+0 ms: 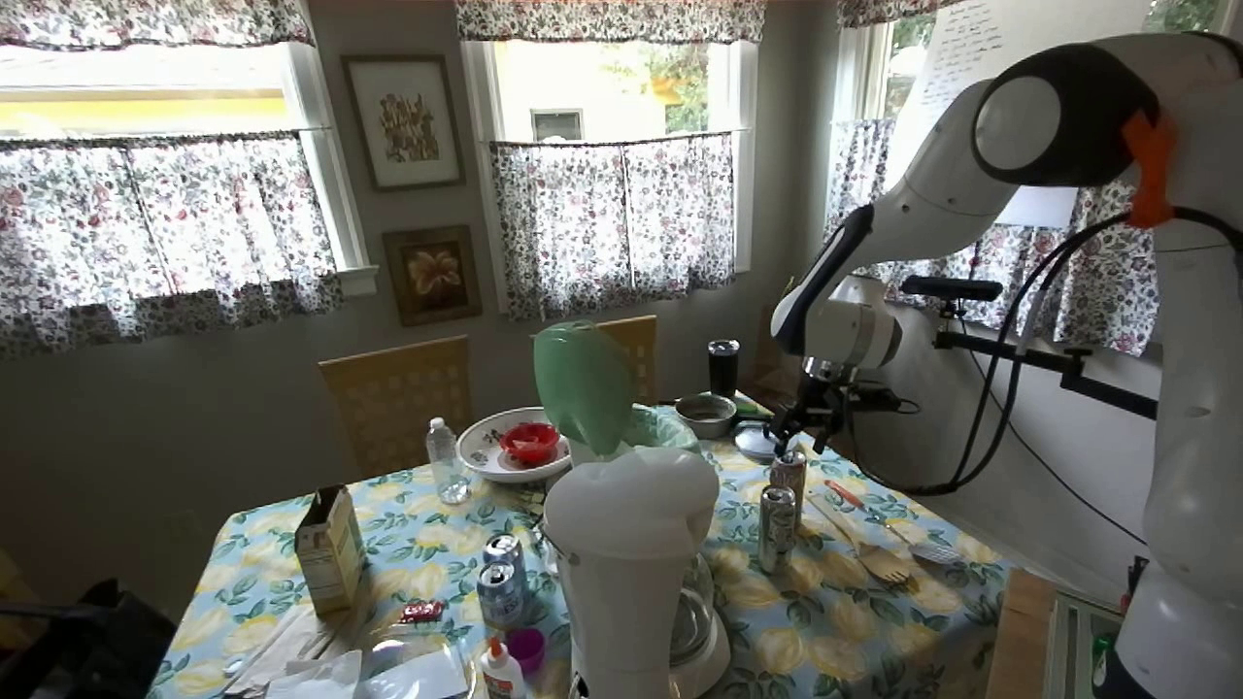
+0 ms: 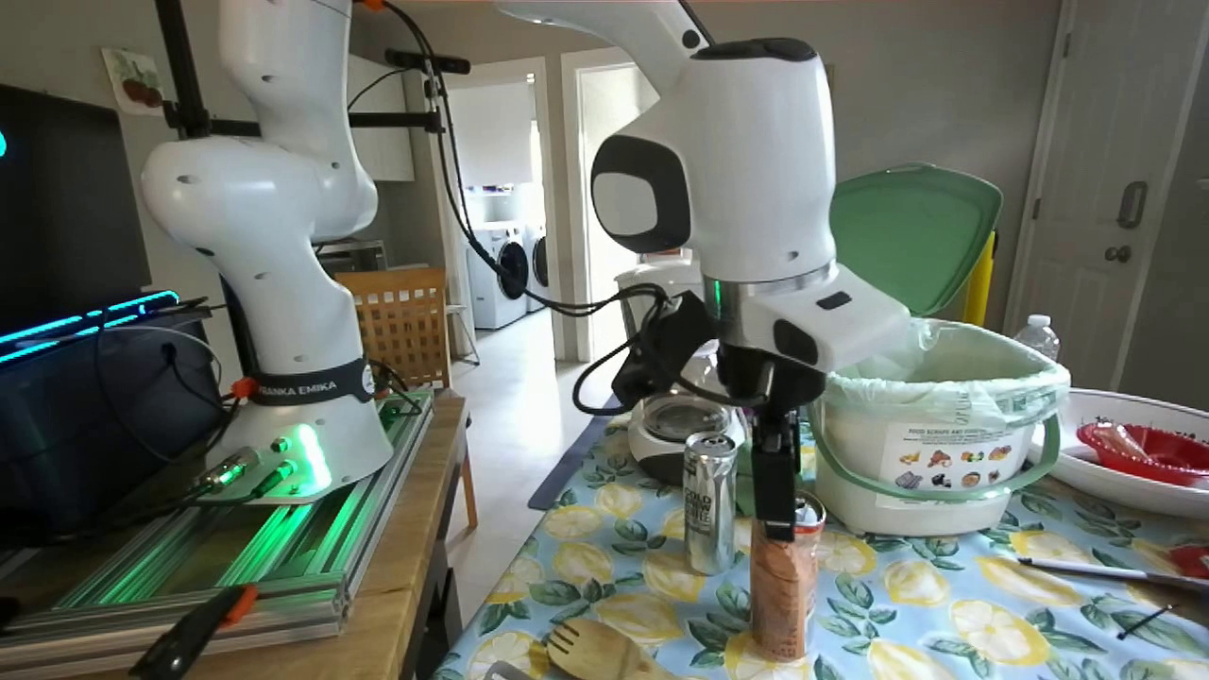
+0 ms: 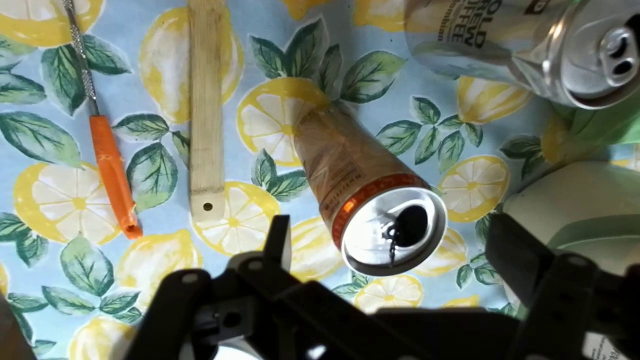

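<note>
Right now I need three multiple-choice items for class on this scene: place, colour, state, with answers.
1. The red bowl sits: A) on a chair; B) in the white dish; C) on a windowsill.
2. The bin lid is: A) green; B) red; C) black.
3. The gripper is: A) shut, empty; B) shut on a bottle; C) open.

1 B: both exterior views show it there.
2 A: it stands raised, green.
3 C: the wrist view shows gaps between its fingers and the orange can.

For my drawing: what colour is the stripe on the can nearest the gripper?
Orange-red stripe, clearest in the wrist view.
</note>
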Controlling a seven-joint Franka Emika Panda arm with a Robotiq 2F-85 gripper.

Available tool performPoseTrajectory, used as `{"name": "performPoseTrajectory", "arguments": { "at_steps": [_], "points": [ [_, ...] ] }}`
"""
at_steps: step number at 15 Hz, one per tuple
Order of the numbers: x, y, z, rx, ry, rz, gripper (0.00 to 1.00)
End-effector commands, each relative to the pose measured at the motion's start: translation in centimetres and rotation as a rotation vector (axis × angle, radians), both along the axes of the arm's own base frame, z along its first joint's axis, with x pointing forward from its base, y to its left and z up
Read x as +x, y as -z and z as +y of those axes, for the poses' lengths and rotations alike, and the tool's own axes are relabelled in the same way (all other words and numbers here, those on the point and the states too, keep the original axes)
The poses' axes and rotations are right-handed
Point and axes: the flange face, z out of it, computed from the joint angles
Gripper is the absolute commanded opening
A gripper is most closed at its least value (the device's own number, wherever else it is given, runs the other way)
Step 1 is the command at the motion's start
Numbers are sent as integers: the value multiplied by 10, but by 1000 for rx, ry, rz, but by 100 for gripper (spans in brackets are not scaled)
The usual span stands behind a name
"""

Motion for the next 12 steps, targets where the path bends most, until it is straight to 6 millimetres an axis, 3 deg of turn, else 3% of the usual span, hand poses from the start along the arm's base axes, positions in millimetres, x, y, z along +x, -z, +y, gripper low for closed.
{"name": "performPoseTrajectory", "arguments": {
  "at_steps": [1,5,7,10,12],
  "points": [
    [10,11,-5,-37,-43,7,100],
    [15,18,-2,-37,-69,24,100],
    [17,21,-1,-42,-80,30,72],
    [18,21,-1,-45,-92,38,51],
    [20,18,-4,-53,-100,35,42]
  ]
}}
